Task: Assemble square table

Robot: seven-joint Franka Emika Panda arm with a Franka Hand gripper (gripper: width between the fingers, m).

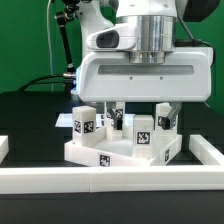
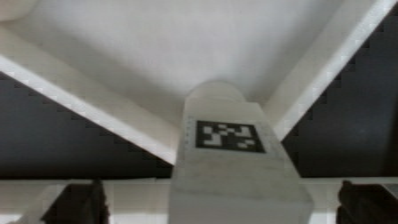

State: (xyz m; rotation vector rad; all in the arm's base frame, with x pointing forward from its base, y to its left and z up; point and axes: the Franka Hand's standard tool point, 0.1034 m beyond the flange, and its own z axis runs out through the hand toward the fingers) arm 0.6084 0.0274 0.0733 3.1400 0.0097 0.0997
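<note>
Directly between the jaws: leg.

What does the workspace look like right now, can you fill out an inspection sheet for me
Surface: black table, bordered by a white rail.
Job's things: white square top with tagged legs standing on it; wrist view shows one tagged leg close up.
Clutter: nothing seen.
Claw: claw low over the top, mostly hidden by the arm; open.
Cables: black cable behind.
Surroundings: green backdrop.
</note>
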